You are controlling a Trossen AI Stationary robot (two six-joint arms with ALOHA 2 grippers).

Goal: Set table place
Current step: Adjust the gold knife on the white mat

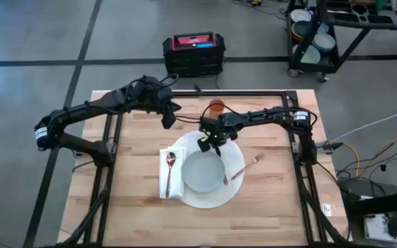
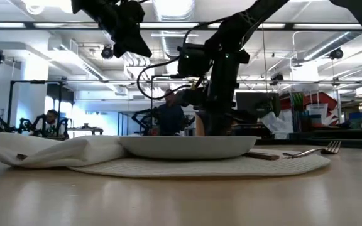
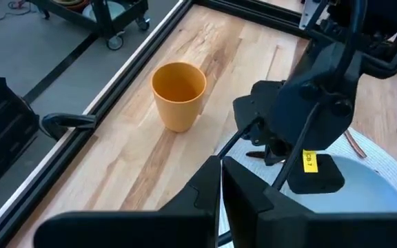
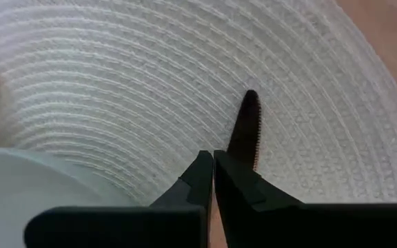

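Observation:
The place, a round white mat (image 1: 238,157), lies mid-table on the wooden table (image 1: 136,213). A pale plate (image 1: 202,172) sits on it. A white napkin (image 1: 165,180) with a spoon (image 1: 170,162) lies at the mat's left, and a fork (image 1: 248,165) at its right. An orange cup (image 1: 216,107) stands upright at the far side. My right gripper (image 1: 209,142) hangs over the mat's far part, just beyond the plate, shut on a dark knife (image 4: 249,131). My left gripper (image 1: 168,122) is shut and holds nothing, above bare wood to the far left of the mat. My right gripper pinches the dark knife between its two fingers, coming from above. The serrated blade (image 4: 250,120) sticks out past the fingertips, close over the mat's weave (image 4: 150,83). The fingers hide the part they are on. Whether the blade touches the mat cannot be told.
A black metal rail (image 1: 253,92) frames the table. A black and red case (image 1: 194,52) sits on the floor beyond the far edge, and a cart (image 1: 322,34) stands at the far right. People (image 2: 168,116) show in the room behind. Bare wood lies near the front edge.

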